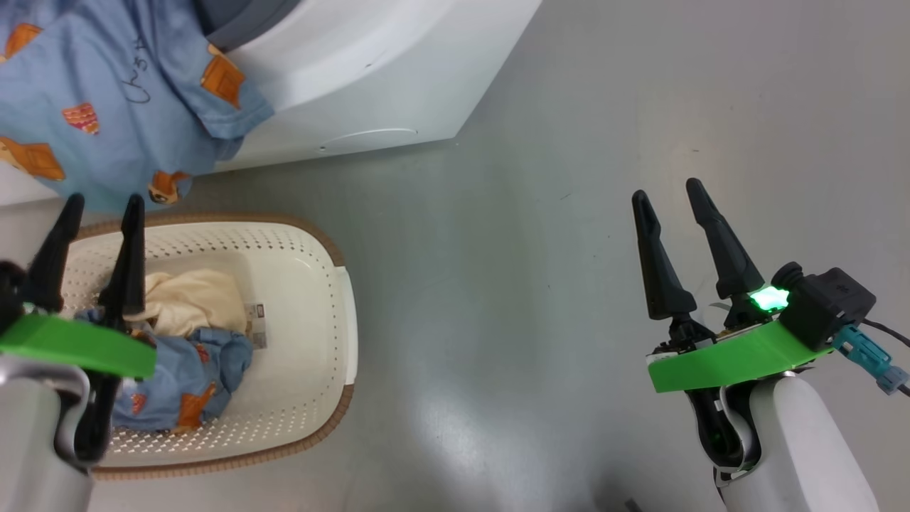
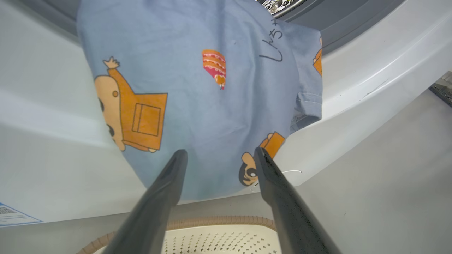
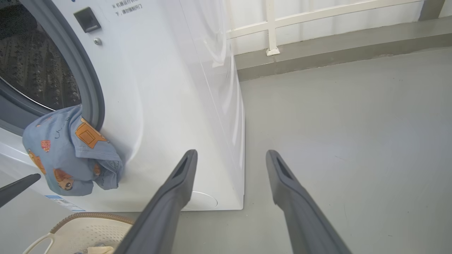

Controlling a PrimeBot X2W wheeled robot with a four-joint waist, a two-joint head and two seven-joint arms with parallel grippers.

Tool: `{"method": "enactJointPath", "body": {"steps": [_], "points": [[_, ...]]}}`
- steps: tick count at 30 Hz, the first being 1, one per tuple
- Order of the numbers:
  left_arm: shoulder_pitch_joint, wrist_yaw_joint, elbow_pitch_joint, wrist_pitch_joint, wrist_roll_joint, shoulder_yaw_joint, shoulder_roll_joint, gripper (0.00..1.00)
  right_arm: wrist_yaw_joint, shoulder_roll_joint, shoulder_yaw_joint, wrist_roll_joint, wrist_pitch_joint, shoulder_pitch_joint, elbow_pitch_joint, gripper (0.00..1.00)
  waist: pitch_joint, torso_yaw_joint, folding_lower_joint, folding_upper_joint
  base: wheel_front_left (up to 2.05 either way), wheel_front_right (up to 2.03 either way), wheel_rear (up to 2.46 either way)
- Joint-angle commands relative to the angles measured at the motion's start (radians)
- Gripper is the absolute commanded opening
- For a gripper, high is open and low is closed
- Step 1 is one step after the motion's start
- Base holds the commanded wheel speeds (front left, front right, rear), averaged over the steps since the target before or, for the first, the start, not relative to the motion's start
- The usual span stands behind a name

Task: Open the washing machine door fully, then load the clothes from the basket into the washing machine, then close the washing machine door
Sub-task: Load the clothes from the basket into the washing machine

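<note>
My left hand (image 1: 104, 203) spread empty over the basket (image 1: 340, 279), right hand (image 1: 667, 190) spread too, blue garment (image 1: 106, 92) hanging from washing machine (image 1: 370, 64), upper left

At the lower right of the head view, your robot's right hand (image 1: 667, 190) has two long matte black fingers (image 1: 657, 263), thick at the root and tapering to blunt tips. Below them sits a flat bright green plastic plate (image 1: 732, 359). On it a small green light (image 1: 770, 299) glows beside a boxy black camera housing (image 1: 825, 299). A teal-blue plug (image 1: 864, 355) and a thin black cable (image 1: 887, 329) leave that housing on the right. The rounded right forearm shell (image 1: 803, 441) is pale grey-white. At the lower left, the left hand (image 1: 104, 200) shows the same black fingers, a left green plate (image 1: 71, 345) and a pale left forearm shell (image 1: 32, 441). In the wrist views you'll see the fingers as dark grey, each with a shallow slot near its tip.
</note>
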Motion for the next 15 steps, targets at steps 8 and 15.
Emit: {"method": "enactJointPath", "body": {"steps": [8, 15], "points": [[-0.172, -0.003, 0.167, 0.004, -0.082, -0.086, 0.057, 1.00, 0.002, 0.002, 0.036, 0.020, -0.005, 0.006, -0.020, 1.00, 0.013, -0.024, 0.0000, 0.0000, 0.00, 0.00, 0.00], [-0.273, -0.003, 0.268, 0.014, -0.145, -0.145, 0.050, 1.00, 0.002, 0.002, 0.035, 0.029, -0.005, 0.008, -0.023, 1.00, 0.024, -0.032, 0.0000, 0.0000, 0.00, 0.00, 0.00]]}}
